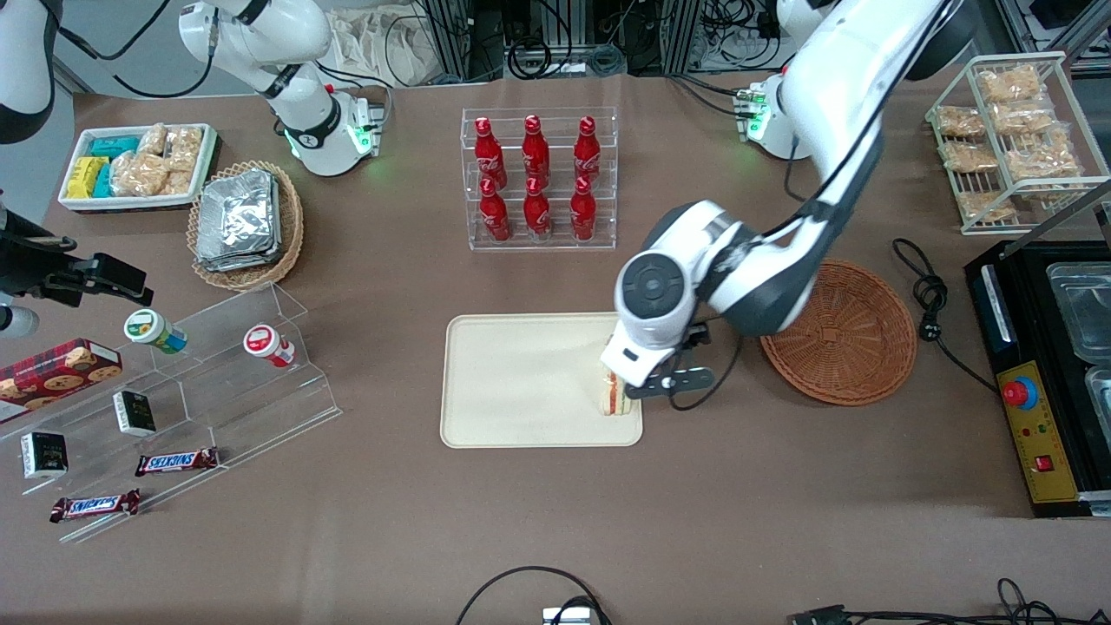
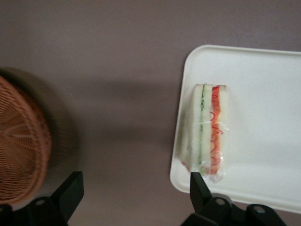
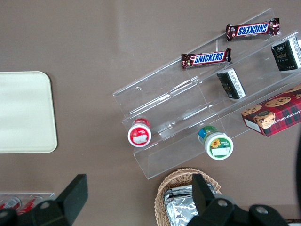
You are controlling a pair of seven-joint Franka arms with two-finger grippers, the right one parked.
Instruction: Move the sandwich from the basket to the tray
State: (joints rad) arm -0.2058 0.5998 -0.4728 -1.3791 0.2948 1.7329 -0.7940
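While the sandwich (image 2: 209, 133) stands on edge on the tray (image 1: 521, 382), right at its rim nearest the basket (image 1: 846, 334), I see my gripper (image 2: 134, 195) above it, fingers spread wide and holding nothing. The basket is empty. Only the wrist camera shows the red and green filling; brown table (image 1: 555, 521) all around.

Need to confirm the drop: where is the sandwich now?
The sandwich lies on the tray, at its edge nearest the basket, with the open end effector above it.
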